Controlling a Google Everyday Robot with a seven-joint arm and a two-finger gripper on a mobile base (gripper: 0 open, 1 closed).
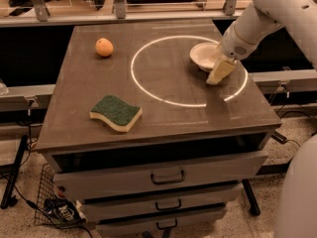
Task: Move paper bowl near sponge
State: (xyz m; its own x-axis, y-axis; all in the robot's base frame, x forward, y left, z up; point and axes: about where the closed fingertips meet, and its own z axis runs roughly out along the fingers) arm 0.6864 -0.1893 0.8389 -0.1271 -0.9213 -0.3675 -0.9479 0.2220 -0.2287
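Off-white paper bowl (203, 54), pincer (220, 72) at its rim, sponge (115, 111) well apart

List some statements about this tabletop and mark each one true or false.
1. The paper bowl sits on the right half of the table. True.
2. The sponge lies touching the bowl. False: it lies at the front left, well apart from it.
3. The hand is at the bowl's near right rim. True.
4. The orange fruit rests on the sponge. False: it sits at the back left, on the table itself.
5. The sponge lies green side up. True.
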